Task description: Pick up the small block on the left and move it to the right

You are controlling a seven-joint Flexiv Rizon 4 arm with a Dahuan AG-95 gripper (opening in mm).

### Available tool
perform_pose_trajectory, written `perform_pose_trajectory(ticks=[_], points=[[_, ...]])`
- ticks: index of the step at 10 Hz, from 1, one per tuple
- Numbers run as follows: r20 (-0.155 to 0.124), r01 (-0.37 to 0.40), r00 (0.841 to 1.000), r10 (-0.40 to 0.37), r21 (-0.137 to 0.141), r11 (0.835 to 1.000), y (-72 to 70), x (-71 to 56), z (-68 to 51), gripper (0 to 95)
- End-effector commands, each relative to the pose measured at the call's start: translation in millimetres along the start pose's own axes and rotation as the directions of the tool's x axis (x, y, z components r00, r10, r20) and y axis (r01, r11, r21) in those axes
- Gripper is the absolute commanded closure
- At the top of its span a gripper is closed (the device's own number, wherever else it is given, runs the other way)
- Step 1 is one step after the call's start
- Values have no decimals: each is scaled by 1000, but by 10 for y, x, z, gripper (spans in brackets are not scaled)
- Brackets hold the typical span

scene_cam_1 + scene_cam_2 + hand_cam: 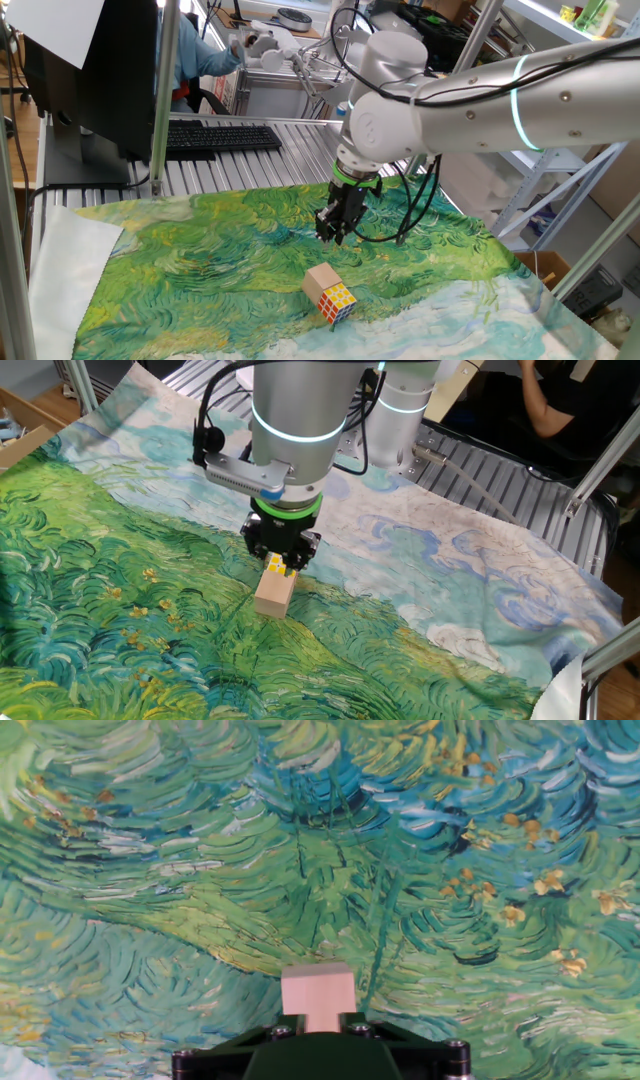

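So the small block (319, 276) is a plain tan wooden cube with pale, smooth faces and clean square edges. In the hand view it looks almost cream, with the top lit brighter than the side face.

It sits on the painted cloth (200, 260), the swirly green and blue brushstroke print that covers the table. In the one fixed view it's about midway along the cloth and closer to the near edge than the far one. It's pushed right up against the multicoloured puzzle cube (339, 301), which has white edges and yellow, orange and red stickers showing. I can't see any gap between the two. From the other fixed view the tan cube is in front and the puzzle cube is mostly hidden behind it, under the hand.

The gripper (334, 232) hangs over the cloth above the pair and isn't holding anything. The fingers look fairly close together, but honestly I can't tell how far apart the jaws are. The hand view only shows the black body at the bottom edge, with the block poking up just above it.

Past the far edge there's a black keyboard (222, 137) on the slatted metal tabletop (260, 165). The arm (480, 95) has a glowing cyan ring.
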State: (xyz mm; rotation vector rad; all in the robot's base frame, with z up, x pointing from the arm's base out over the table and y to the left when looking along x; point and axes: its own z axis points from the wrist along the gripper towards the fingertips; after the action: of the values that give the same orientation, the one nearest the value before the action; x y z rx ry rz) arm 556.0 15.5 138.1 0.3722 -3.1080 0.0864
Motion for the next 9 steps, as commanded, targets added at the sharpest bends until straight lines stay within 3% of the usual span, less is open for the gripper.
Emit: perform_pose_trajectory(ticks=[1,4,5,7,8,9], points=[[-2,2,1000,-2,0,1000,4,4,12,570],[-2,3,1000,-3,9,1000,20,-11,119,570],[-2,0,1000,0,10,1000,19,-12,132,380],[-2,-6,1000,6,9,1000,19,-12,133,380],[-2,-9,1000,9,9,1000,19,-12,135,190],[-2,-10,1000,10,9,1000,19,-12,137,190]])
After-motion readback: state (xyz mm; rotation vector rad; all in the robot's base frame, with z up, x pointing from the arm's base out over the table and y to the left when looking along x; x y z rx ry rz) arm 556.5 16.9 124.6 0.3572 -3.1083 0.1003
